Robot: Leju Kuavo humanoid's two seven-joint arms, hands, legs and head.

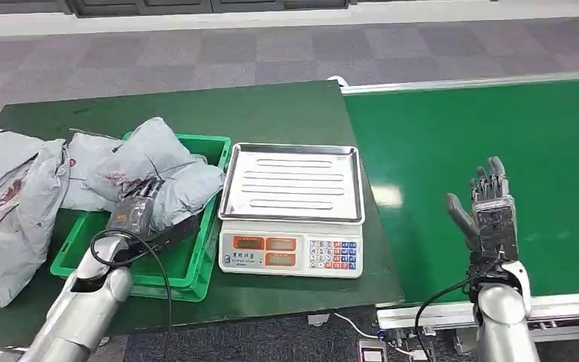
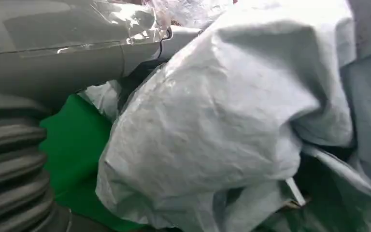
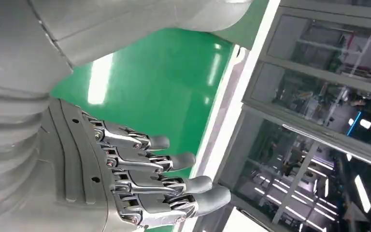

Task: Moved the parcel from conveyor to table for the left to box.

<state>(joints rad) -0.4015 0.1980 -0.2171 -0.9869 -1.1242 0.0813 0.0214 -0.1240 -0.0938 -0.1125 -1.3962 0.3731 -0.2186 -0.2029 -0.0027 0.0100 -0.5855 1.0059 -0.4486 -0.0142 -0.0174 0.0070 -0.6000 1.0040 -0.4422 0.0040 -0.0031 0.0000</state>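
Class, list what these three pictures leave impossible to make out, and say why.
- Left hand: its grip, head view, fingers buried in the grey parcels.
- Green bin floor: covered by parcels.
- Scale readouts: too small.
- Parcel labels: left wrist view, creased plastic.

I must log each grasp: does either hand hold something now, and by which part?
The right hand holds nothing, fingers apart above the conveyor belt. The left hand lies against a grey parcel at the green bin; whether it grips cannot be told.

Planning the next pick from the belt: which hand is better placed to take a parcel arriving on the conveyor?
The right hand: it hovers open above the green conveyor, while the left hand is at the parcels in the green crate.
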